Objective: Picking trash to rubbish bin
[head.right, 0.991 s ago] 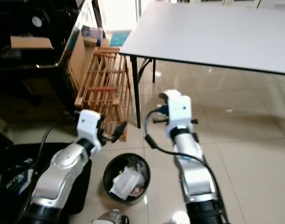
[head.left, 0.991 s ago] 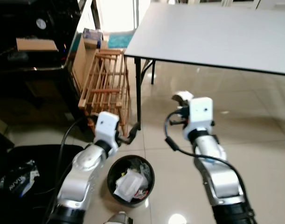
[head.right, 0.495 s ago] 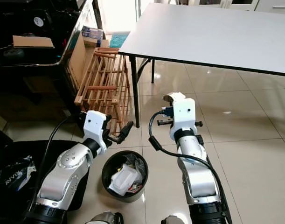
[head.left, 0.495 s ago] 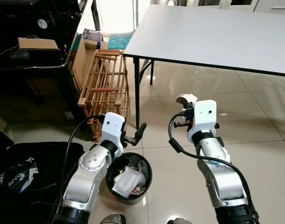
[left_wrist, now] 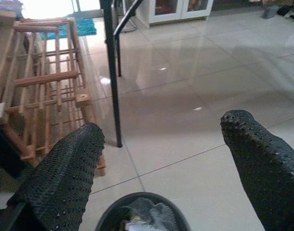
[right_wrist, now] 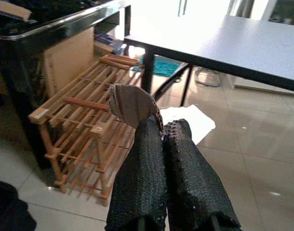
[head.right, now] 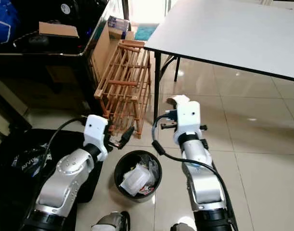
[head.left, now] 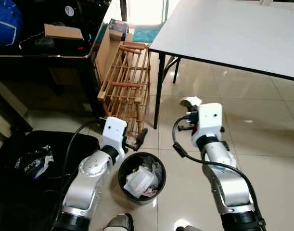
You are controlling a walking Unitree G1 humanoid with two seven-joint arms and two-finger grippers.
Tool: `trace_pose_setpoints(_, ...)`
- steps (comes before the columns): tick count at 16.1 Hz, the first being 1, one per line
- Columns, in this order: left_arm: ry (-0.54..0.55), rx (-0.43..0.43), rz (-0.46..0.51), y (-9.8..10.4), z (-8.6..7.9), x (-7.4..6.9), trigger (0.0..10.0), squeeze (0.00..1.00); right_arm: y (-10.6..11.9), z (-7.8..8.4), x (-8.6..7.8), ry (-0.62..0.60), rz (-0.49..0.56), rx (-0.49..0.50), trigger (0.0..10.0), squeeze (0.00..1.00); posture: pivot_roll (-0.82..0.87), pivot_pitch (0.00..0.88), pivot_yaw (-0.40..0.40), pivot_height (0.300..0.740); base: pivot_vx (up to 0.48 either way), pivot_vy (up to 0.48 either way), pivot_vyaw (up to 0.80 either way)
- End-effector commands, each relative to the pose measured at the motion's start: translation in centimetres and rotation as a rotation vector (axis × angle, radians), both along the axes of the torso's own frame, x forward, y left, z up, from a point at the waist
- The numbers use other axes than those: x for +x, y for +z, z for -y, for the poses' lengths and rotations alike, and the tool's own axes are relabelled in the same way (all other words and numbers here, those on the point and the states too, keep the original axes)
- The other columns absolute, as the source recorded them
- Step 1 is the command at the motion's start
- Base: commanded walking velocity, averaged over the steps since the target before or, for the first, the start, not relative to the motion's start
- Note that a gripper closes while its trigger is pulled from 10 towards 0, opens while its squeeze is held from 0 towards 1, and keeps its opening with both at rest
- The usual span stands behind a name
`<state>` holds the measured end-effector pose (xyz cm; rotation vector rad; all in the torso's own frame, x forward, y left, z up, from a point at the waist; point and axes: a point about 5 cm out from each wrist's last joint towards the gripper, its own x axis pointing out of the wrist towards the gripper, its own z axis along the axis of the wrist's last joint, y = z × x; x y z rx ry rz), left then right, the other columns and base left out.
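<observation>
Right now your right tool (right_wrist: 162,126) is pinching a light, stiff cardboard scrap (right_wrist: 133,106) by its edge, beside the rubbish bin (head.left: 142,177), while your left tool (left_wrist: 161,144) hovers released.

Black bin (head.left: 125,180), grey table (head.left: 243,33)

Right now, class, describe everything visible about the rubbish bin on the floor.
The rubbish bin is a small, round, black, open-topped tub standing upright on the pale tiled floor. It holds crumpled white paper and plastic scraps. It sits beside a black bag, near the wooden rack, just below the open left gripper.
</observation>
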<state>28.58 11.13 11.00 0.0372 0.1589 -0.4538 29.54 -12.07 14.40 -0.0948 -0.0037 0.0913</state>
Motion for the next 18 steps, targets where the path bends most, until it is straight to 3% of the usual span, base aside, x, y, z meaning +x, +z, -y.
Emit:
trace_pose_setpoints(1, -0.004, 0.004, -0.006, -0.04, 0.0, -0.03, 10.0, 0.0, -0.03, 0.13, -0.1, -0.006, -0.004, 0.012, 10.0, 0.0, 0.03, 0.146, 0.032, 0.74, 0.0, 0.0, 0.0)
trace_pose_setpoints(12, -0.012, 0.016, -0.014, -0.19, 0.01, -0.04, 10.0, 0.0, -0.04, 0.21, -0.14, -0.014, -0.002, 0.012, 10.0, 0.0, 0.03, 0.141, 0.038, 0.74, 0.0, 0.359, 0.0)
trace_pose_setpoints(18, -0.025, 0.019, -0.005, -0.09, 0.0, -0.17, 10.0, 0.0, -0.19, 0.17, -0.18, -0.017, -0.007, 0.013, 10.0, 0.0, 0.03, 0.144, 0.04, 0.74, 0.0, 0.0, 0.0)
